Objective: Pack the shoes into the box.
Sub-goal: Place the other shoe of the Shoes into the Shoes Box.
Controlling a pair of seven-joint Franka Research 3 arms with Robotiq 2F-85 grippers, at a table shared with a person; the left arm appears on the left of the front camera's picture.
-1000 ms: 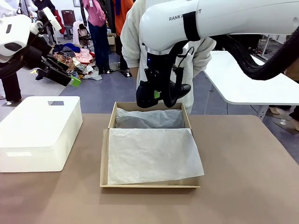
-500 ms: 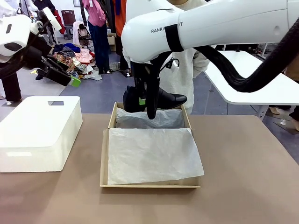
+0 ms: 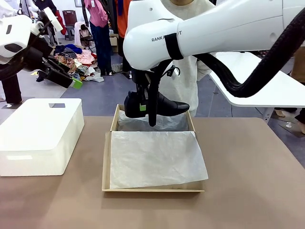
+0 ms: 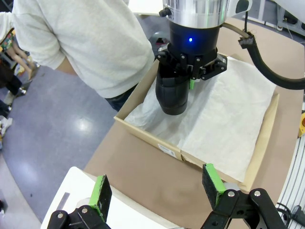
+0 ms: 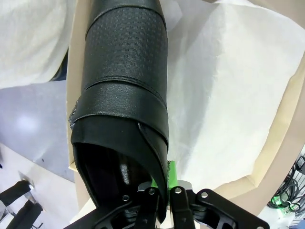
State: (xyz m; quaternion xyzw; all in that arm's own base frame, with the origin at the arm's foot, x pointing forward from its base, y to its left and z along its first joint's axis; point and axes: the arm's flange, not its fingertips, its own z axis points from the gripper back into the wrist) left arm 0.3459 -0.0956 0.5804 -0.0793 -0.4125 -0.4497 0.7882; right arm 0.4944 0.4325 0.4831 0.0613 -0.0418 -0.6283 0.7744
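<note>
The right arm reaches across the middle with its wrist turned down, and the right gripper [image 3: 147, 112] points at the table with its jaws pinched narrow on the side rim of one black shoe [image 3: 164, 106]. In the right wrist view the green pads of that gripper [image 5: 164, 183] clamp the thin leather wall at the shoe's opening. The rest of the shoe [image 5: 124, 71] runs away from the jaws towards its toe. The left arm is raised off to the side. The left gripper [image 3: 66, 78] has its jaws spread wide with nothing between the pads. The shoe is glossy black, with a band across the top, a finely textured panel beyond it and a low heel just beside the gripping fingers. It lies roughly level. Directly below the closed jaws is the far end of the brown cardboard box [image 3: 106, 162], where white tissue paper [image 3: 155, 157] is crumpled, while a flat sheet covers the near part. Well apart from those jaws, under the open ones, sits a white plastic box [image 3: 38, 136] on the brown table [image 3: 248, 181]. Beyond the held shoe stands a person [image 3: 186, 90] in a pale top. Farther back are a white table [image 3: 257, 86] and a heap of clothes [image 3: 76, 57] on the grey floor.
</note>
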